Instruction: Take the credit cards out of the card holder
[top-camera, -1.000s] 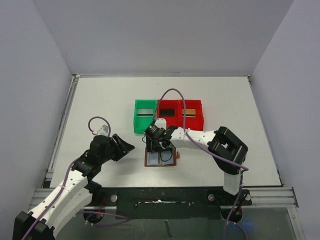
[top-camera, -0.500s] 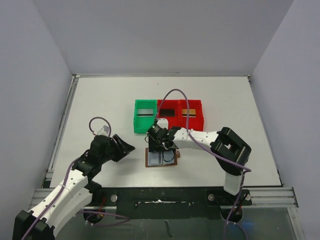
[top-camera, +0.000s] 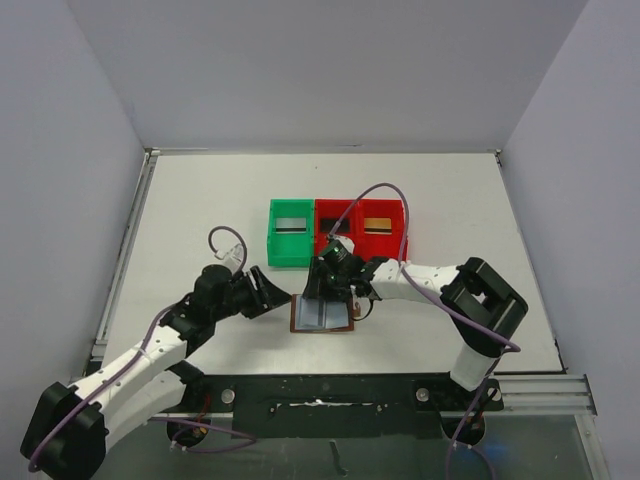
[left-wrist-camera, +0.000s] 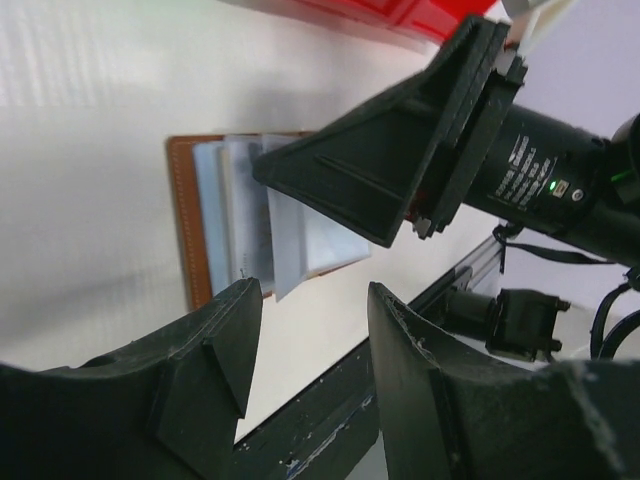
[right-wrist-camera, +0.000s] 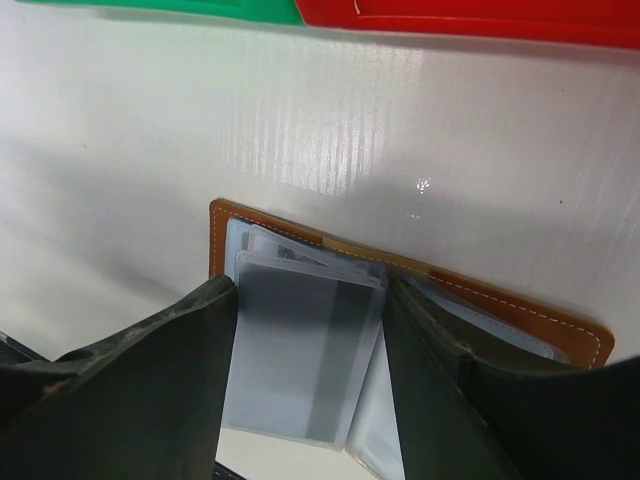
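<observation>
L arm has swung in from the table's (top-camera: 200, 210) left side since a sec ago. The left gripper (top-camera: 274, 295) is now just beside the card holder's (top-camera: 322, 320) left edge, jaws apart w/ nothing btwn them. The right gripper (right-wrist-camera: 310, 292) has shifted a bit rt and its jaws have narrowed. It now grasps a clear plastic sleeve of the holder by both side edges, over the pale pockets. Holder lies open and flat, near the green bin (top-camera: 290, 259) and red bins (top-camera: 385, 247), not touching them.
</observation>
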